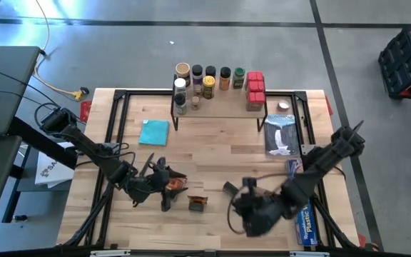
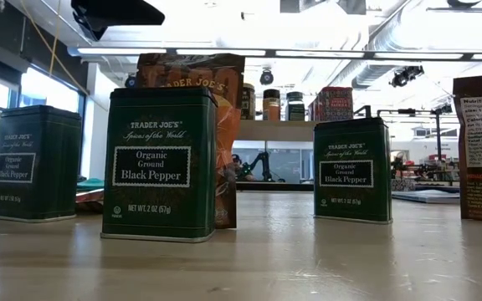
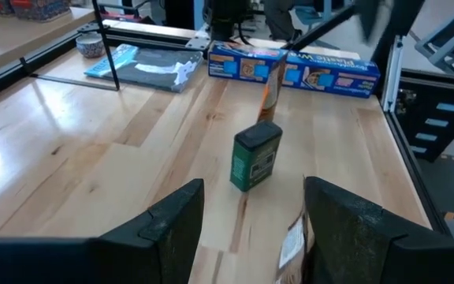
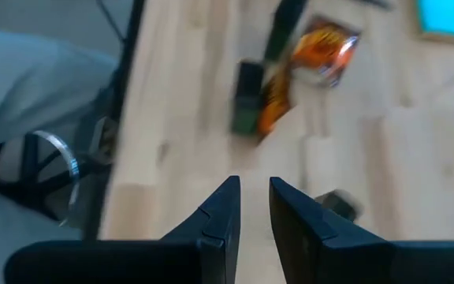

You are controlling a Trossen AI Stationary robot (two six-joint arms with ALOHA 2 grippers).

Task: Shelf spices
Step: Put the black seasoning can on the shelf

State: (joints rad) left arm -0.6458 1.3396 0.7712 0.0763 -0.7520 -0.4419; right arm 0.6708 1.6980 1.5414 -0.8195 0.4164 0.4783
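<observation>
While the wooden table (image 1: 212, 150) sits on a grey concrete floor, the low view looks across it into a bright workshop with ceiling lights and ducts. The shelf (image 1: 220, 107) stands at the far edge of the table, and I use it as my landmark. On top of it a row of spice jars (image 1: 202, 78) runs from one end to red boxes (image 1: 255, 89) at the other.

Just in front of the shelf lies a teal cloth (image 1: 154, 132), and off its red-box end a blue-and-white packet (image 1: 282, 135). A long blue box (image 1: 305, 214) lies well away, at the table's near right edge.

From above, the near tins are small and partly hidden by the arms. The low view alone shows three dark green pepper tins (image 2: 159, 163) upright, an orange packet (image 2: 192, 71) behind the middle one.

The left gripper (image 3: 254, 213) hovers well above the table, well in front of the shelf, jaws spread with nothing between them; one tin (image 3: 255, 155) stands just ahead, an orange packet behind it. The right gripper (image 4: 254, 209) hangs over the near part of the table, jaws nearly together, holding nothing; its view is blurred.
</observation>
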